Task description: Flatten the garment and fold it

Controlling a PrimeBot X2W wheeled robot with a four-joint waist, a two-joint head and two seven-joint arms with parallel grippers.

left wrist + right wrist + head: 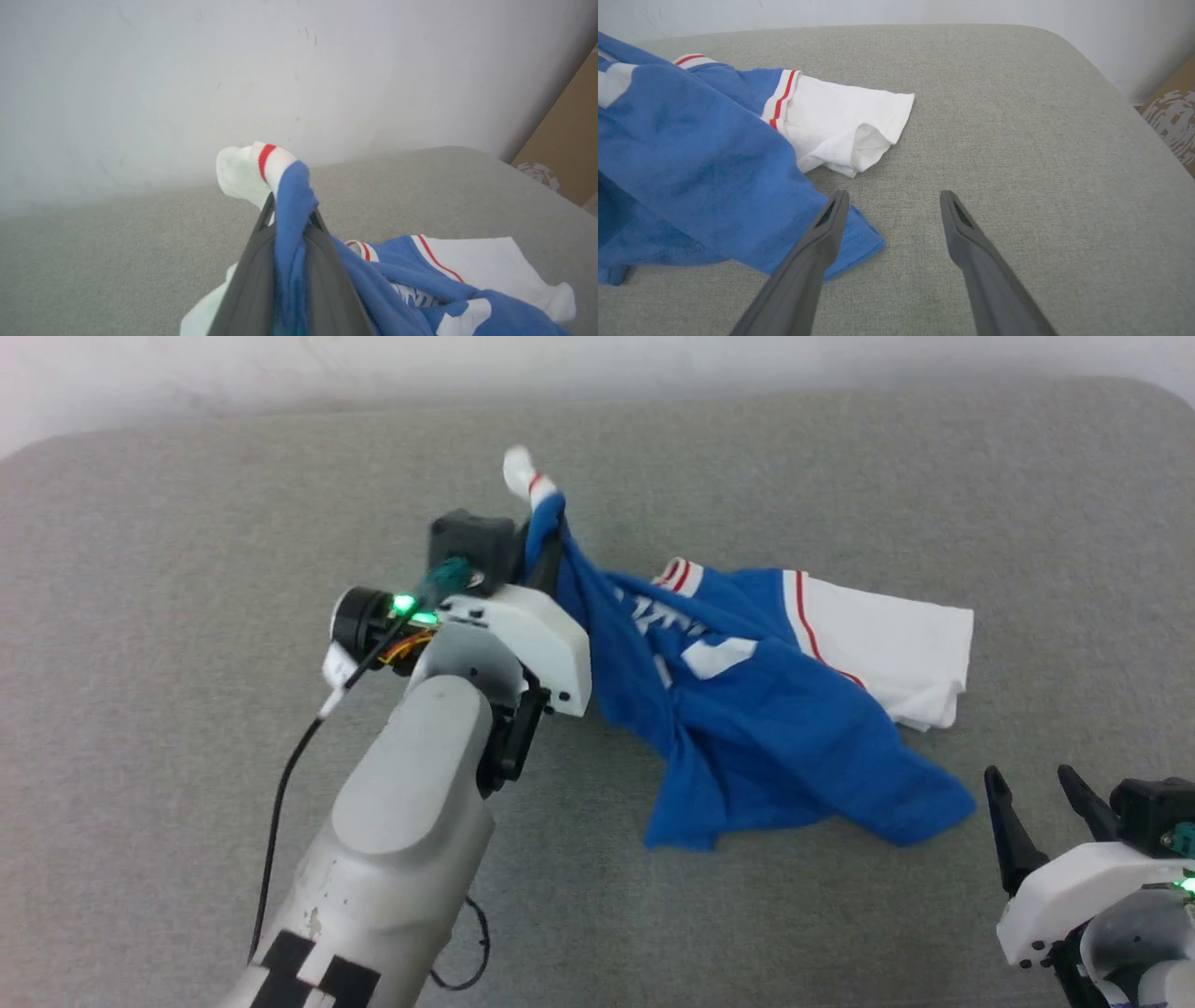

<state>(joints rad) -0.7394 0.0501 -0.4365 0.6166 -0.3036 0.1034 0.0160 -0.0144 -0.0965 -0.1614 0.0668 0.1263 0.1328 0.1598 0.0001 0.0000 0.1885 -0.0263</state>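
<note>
Grey padded surface (187, 523) spreads wide on every side of the garment (747, 728), ending behind it at a pale wall (140, 70) and curving into a rounded corner off to the garment's right, where a brown cardboard box (570, 140) stands past the edge. Bare cloth-free ground lies to the left of the garment, in front of it and to its right.

The garment, blue with white print, sits crumpled near the middle, most of it resting on the surface. One white sleeve (840, 126) with red-striped trim lies flat on its right side, and a blue hem corner (859, 242) points forward.

From the garment's left, the left arm (411, 803) reaches in. The left gripper (292, 214) is pinched closed on a raised fold of blue fabric at the garment's left end, and a white red-striped bunch (243, 170) sticks out past the fingertips.

The right gripper (893, 195) hovers just in front and to the right of the hem corner, fingers spread wide, holding nothing.
</note>
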